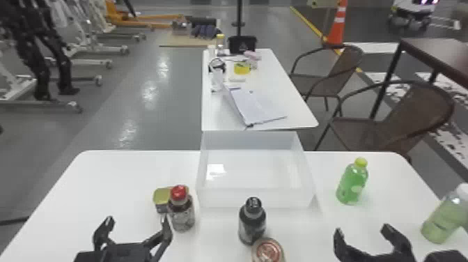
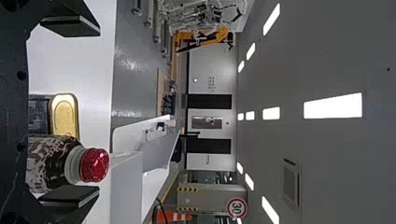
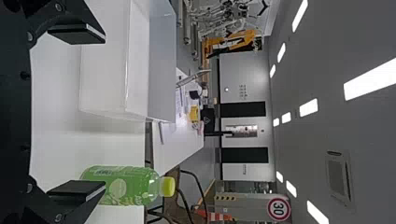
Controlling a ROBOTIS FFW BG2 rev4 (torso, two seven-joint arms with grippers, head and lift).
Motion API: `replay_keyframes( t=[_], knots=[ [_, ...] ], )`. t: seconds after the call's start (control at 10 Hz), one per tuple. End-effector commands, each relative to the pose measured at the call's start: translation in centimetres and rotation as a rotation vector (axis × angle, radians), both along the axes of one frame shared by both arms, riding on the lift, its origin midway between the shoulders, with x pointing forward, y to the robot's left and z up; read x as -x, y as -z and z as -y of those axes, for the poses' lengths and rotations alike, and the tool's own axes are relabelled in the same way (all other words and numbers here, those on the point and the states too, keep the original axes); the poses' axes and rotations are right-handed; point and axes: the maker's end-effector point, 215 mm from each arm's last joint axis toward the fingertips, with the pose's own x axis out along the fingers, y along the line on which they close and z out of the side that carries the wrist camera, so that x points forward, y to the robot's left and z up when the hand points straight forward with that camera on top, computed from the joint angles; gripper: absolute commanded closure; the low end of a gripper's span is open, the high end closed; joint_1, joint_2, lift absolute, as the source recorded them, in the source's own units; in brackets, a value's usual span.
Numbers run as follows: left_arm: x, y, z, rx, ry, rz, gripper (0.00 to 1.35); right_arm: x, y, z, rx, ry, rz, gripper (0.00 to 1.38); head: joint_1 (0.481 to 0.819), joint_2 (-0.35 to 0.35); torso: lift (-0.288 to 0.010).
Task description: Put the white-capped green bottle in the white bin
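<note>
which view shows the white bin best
The head view: the white bin is there in full, all four walls and the inside in sight. The right wrist view has a large part of it, lying sideways and cut off by the picture's edge. The left wrist view has a smaller part, also cut off.

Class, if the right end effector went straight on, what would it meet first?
Probably the yellow-capped green bottle ahead of the right end effector, most in line with its right finger, though depth is unclear.

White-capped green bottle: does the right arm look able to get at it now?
Probably yes: the right gripper is open, just left of the white-capped bottle, and nothing stands between them.
</note>
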Motion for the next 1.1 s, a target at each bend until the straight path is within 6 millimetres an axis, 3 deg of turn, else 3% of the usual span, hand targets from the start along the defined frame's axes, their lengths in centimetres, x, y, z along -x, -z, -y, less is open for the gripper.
replay_keyframes(
  t=[0.0,0.6,1.0],
  knots=[
    [0.0,-0.1,0.0,0.002,-0.001,0.003,0.11,0.0,0.0,0.0,-0.001,0.000,0.000,0.18,0.549,0.000,-0.100],
    [0.1,0.0,0.0,0.005,-0.001,0.004,0.11,0.1,-0.1,0.5,0.005,0.024,0.007,0.19,0.549,0.000,-0.100],
    [0.1,0.1,-0.2,0.008,-0.005,0.004,0.11,1.2,1.2,6.4,-0.003,0.244,0.020,0.19,0.549,0.000,-0.100]
  ],
)
